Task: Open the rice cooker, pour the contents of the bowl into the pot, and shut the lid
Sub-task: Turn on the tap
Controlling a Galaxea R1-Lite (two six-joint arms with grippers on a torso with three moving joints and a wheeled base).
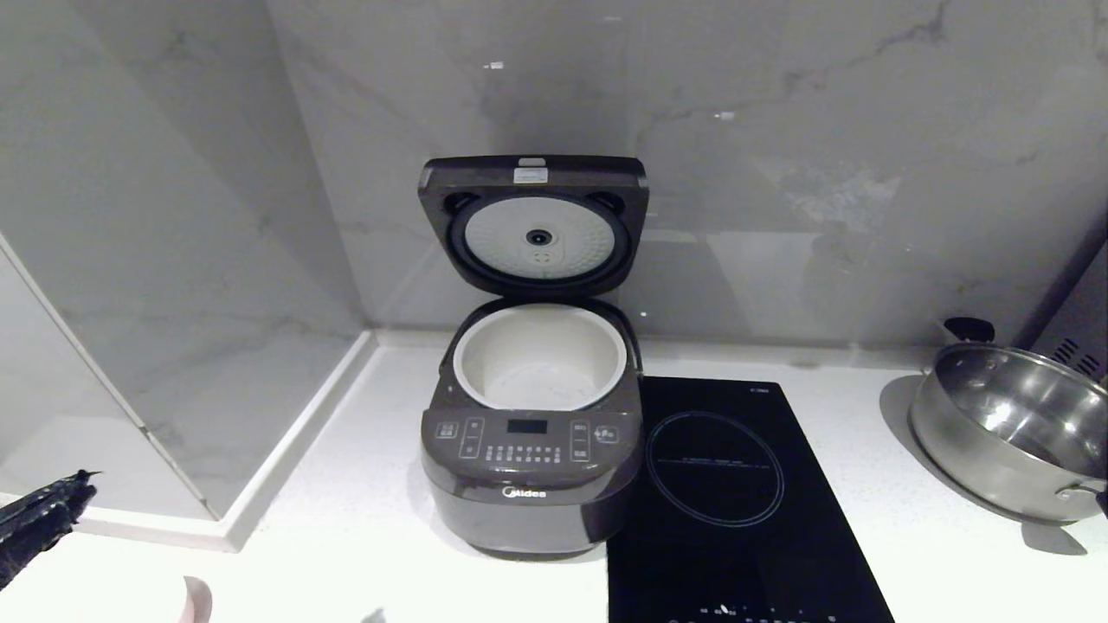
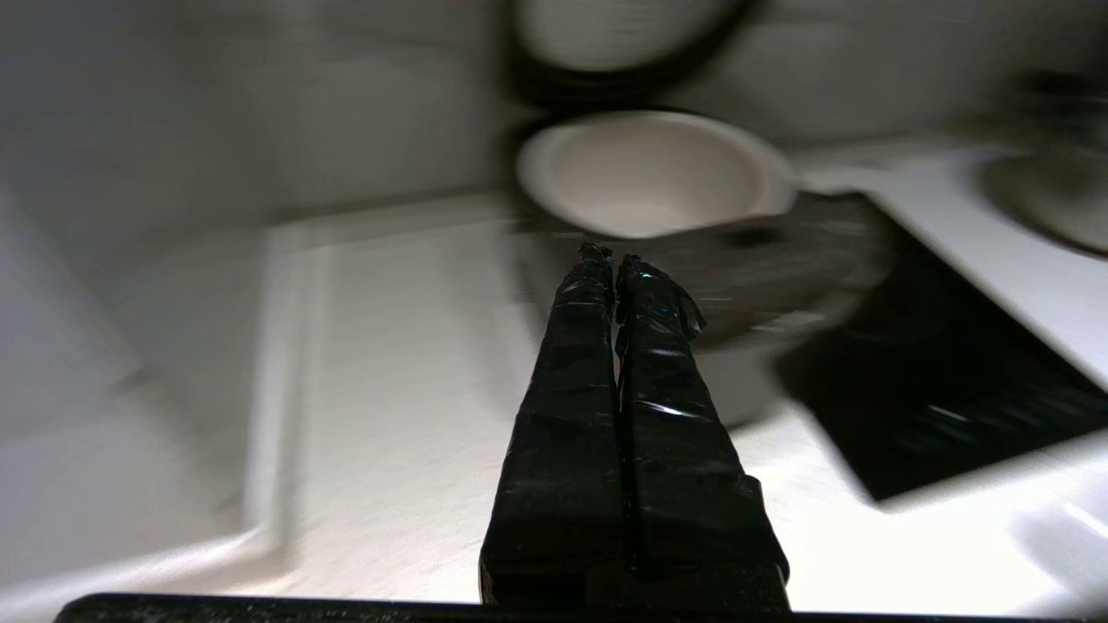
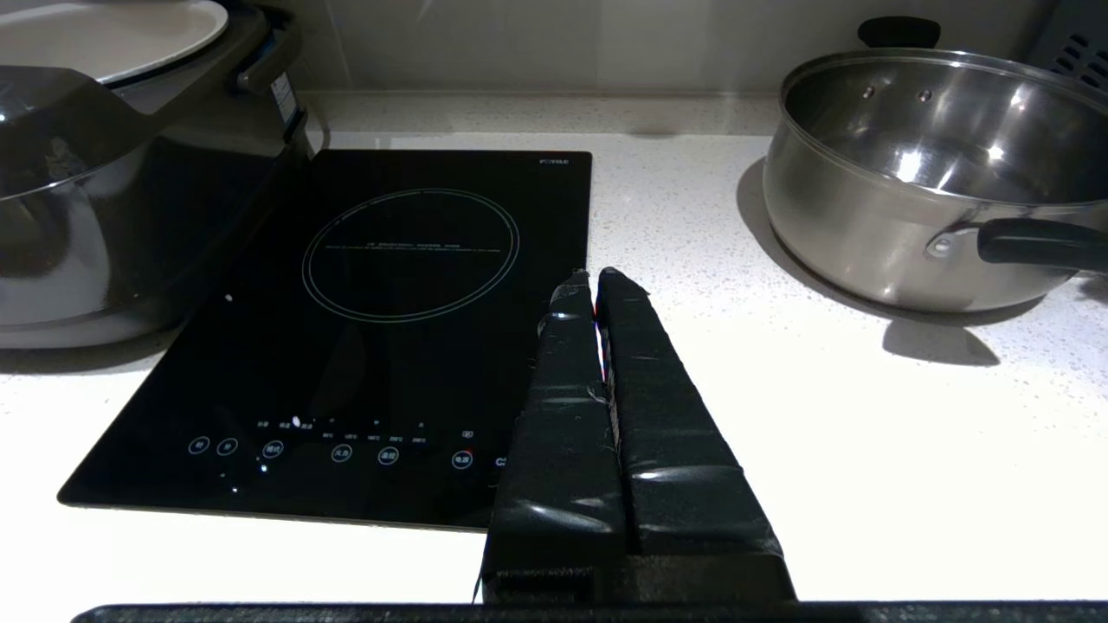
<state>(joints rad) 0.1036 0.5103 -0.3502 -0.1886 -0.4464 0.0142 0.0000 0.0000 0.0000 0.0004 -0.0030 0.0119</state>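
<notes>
The rice cooker (image 1: 532, 484) stands open on the white counter. Its lid (image 1: 534, 186) is hinged upright with the white dimpled disc facing me. The cream-white pot (image 1: 485, 346) sits inside; I cannot make out any contents in it. Only an edge of the pale pink bowl (image 1: 199, 600) shows at the bottom left, its inside out of view. My left gripper (image 1: 86, 476) hangs shut and empty at the far left, well short of the cooker. In the left wrist view it (image 2: 610, 257) points toward the pot (image 2: 649, 164). My right gripper (image 3: 593, 277) is shut and empty over the counter by the hob.
A flat black hob (image 1: 736, 519) lies right beside the cooker. A steel pan (image 1: 1013, 433) with black handles stands at the far right. Marble walls close the back, and a raised marble ledge (image 1: 260, 484) bounds the counter on the left.
</notes>
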